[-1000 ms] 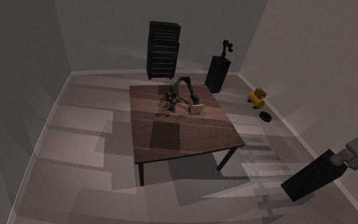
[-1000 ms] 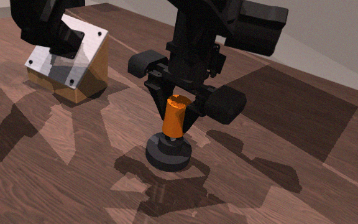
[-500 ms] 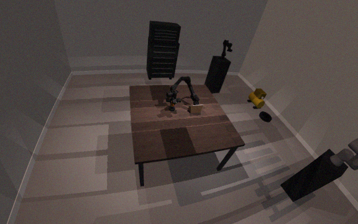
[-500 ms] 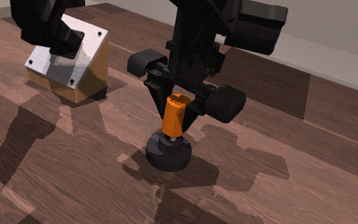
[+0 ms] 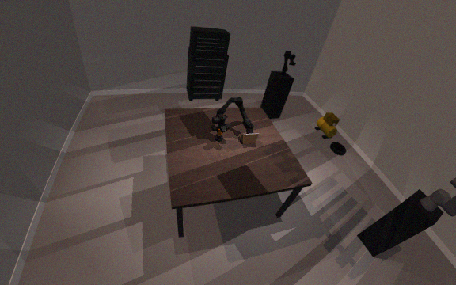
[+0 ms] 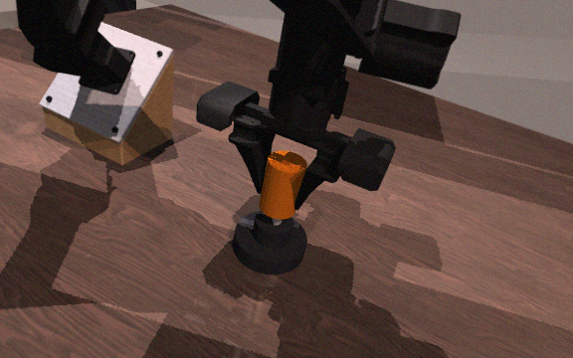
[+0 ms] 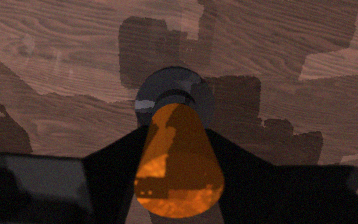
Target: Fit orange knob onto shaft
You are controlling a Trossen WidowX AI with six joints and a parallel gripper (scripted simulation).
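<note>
The orange knob (image 5: pixel 219 132) (image 6: pixel 283 186) (image 7: pixel 180 160) is held between the fingers of my gripper (image 6: pixel 281 196) (image 7: pixel 176 132), which is shut on it. The knob leans slightly in the exterior view. It stands directly over the dark round pedestal (image 6: pixel 270 251) (image 7: pixel 172 80), with a narrow gap between its lower rim and the pedestal's raised hub. A small bit of the silver shaft (image 6: pixel 277 223) shows in that gap; its upper part is hidden by the knob. The hole and both flat sides are hidden.
The wooden table (image 5: pixel 196 174) bears a wooden wedge block (image 5: pixel 250 138) (image 6: pixel 159 106) with a silver plate, under the arm's base, left of the pedestal in the exterior view. A dark shelf unit (image 5: pixel 207 63) and a black stand (image 5: pixel 277 95) are behind the table.
</note>
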